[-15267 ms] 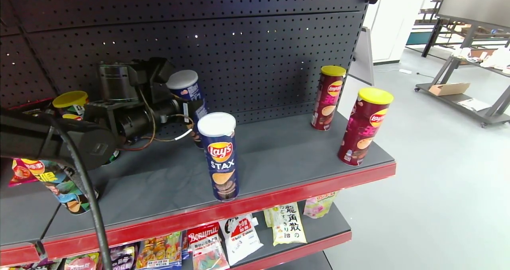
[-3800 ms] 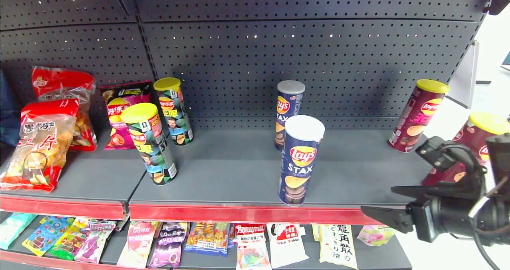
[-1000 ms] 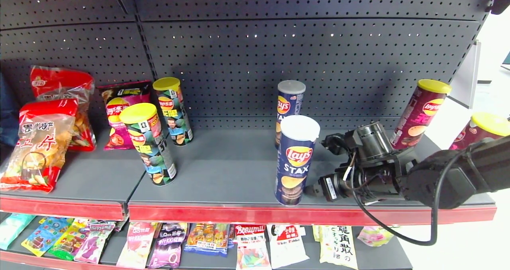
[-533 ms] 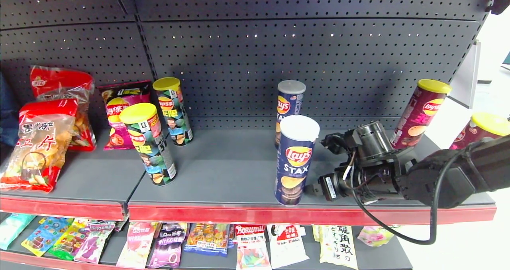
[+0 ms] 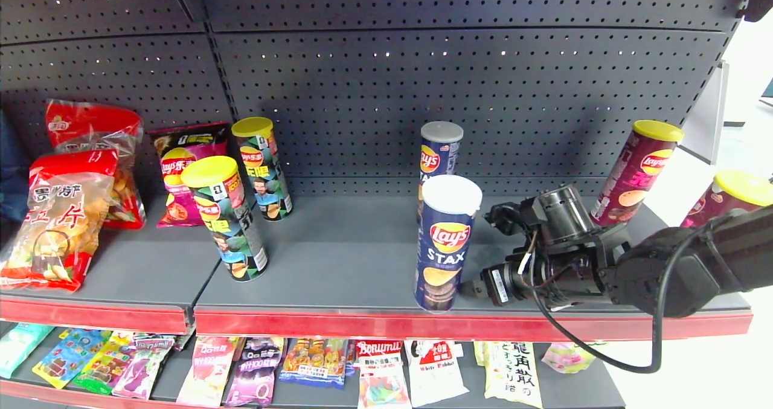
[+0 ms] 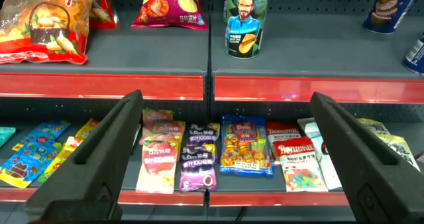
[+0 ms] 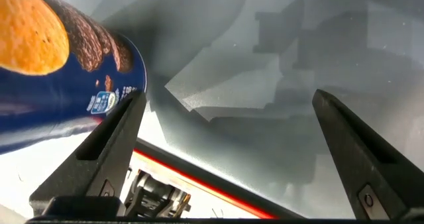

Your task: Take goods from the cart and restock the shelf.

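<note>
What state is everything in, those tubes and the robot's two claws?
Front blue can: upright, lidded, at the shelf edge.
Back blue can: upright, lidded.
Back maroon can: upright, lidded.
Front green can: upright, lidded.
Right gripper: open, empty, beside the front can's base.
Left gripper: open, empty.

1. In the head view, the rear blue can (image 5: 441, 146) stands half hidden behind the front blue can (image 5: 447, 243).
2. A dark red can (image 5: 740, 194) at the shelf's right end runs off the picture's edge, and its lower part is hidden behind the right arm (image 5: 694, 270).
3. In the right wrist view, most of the front blue can is cut off. Whether the right gripper (image 7: 228, 98) touches it cannot be told.
4. Most of the lower-shelf packets (image 5: 380, 373) show whole.
</note>
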You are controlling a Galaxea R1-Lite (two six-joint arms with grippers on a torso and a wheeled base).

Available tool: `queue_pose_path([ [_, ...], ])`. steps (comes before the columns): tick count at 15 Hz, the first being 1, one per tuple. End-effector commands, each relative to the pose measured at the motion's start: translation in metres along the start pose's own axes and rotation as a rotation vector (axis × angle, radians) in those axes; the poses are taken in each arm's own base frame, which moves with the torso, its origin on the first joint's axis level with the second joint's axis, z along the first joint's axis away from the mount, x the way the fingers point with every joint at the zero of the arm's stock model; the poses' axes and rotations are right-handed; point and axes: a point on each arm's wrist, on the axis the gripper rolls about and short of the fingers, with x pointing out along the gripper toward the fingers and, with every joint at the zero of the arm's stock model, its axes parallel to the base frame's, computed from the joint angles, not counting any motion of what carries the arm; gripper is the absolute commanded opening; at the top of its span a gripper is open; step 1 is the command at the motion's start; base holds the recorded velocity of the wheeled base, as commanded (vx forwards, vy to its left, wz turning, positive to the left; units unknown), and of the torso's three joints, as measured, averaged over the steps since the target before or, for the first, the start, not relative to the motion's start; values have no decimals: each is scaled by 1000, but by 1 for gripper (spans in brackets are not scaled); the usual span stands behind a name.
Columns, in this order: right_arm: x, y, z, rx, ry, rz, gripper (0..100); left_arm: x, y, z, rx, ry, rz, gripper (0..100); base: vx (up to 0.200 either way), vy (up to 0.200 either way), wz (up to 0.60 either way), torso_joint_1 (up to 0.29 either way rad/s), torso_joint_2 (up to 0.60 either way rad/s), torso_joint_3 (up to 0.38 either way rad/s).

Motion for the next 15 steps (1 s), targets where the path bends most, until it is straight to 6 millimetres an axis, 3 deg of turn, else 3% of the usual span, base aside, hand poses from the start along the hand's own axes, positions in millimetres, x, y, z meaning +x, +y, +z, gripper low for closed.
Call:
queue_pose_path([
  [1,-1,1,-1,-3,1,3,100,0,0,0,0,0,0,100,0,0,0,0,0,0],
  [10,-3,0,-5,0,10,-3,100,0,0,0,0,0,1,100,0,0,0,0,0,0],
  [12,-8,-1,-7,-1,6,-13,100,0,0,0,0,0,0,100,0,0,0,0,0,0],
  [15,-39,-4,-15,1,-35,-41,100,0,0,0,0,0,0,100,0,0,0,0,0,0],
])
